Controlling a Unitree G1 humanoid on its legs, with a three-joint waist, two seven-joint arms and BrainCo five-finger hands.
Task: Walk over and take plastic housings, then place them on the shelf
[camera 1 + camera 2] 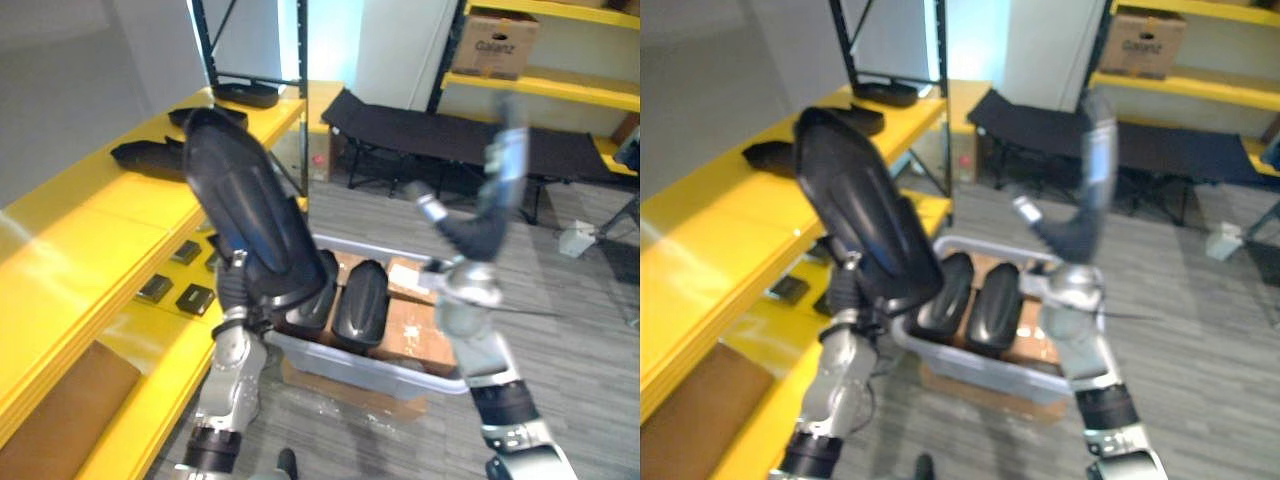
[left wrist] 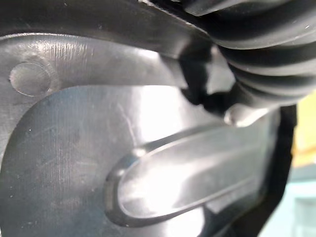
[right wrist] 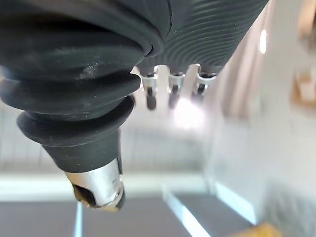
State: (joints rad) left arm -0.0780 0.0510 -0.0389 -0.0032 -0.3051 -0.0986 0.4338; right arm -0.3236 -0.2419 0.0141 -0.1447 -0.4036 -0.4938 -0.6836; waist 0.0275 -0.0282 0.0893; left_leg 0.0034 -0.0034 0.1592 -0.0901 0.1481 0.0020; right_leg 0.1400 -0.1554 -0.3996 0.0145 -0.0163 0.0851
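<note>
One printed word, dark, on cardboard box (image 1: 495,42) — upper yellow shelf (image 1: 570,90).

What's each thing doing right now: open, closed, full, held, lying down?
Held housing: up above the grey bin, carried by the left hand.
Right hand: raised, open, empty.
Grey bin: open-topped, holding two housings lying flat.
Shelf housings: lying flat on the yellow shelf.

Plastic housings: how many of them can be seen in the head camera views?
6. One plastic housing is lifted by the left hand, two lie in the grey bin, and three lie on the yellow shelf. The lifted one may hide others.
</note>
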